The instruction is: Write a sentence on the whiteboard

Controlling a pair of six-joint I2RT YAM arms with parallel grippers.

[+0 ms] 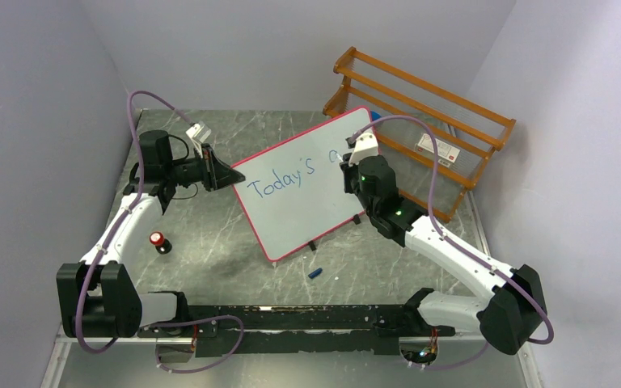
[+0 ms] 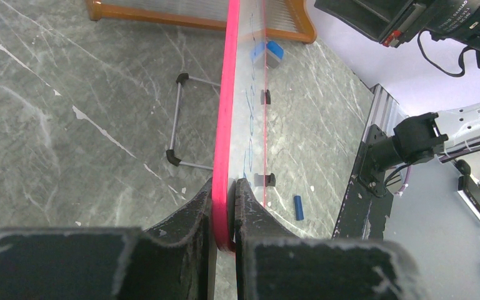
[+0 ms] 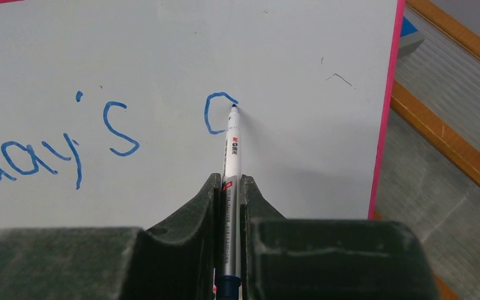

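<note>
Top view: board (image 1: 307, 214) sits mid-table, propped at a slant w/ its face up toward the cam and skewed diagonally. L gripper (image 1: 230, 175) is clamped on the board's left corner, prob. to brace it so pen pressure doesn't shove it. R gripper (image 1: 348, 171) is at the upper right part of the face. The sentence (image 1: 285, 179) so far reads "Today's" plus a part letter, so I'd judge it's early. Rack (image 1: 420, 101) is just behind the board's far corner, so little room there. There's open table (image 1: 210, 234) in front, w/ a blue cap (image 1: 315, 273) near the front edge and a red-topped item (image 1: 158, 241) off left, both apart from the board. L wrist view: jaws are narrow, pinching the pink rim edge-on w/ both pads on it. Wire stand (image 2: 181, 119) is behind the board, holding it up I think. R wrist view: jaws are tight on the marker (image 3: 231, 150), barrel running straight out between the fingers, tip touching the top right of an open blue loop, likely an "a" mid-stroke. White space right of the loop is short before the pink edge, so the next words prob. need a new line below, where there's lots of blank room.
</note>
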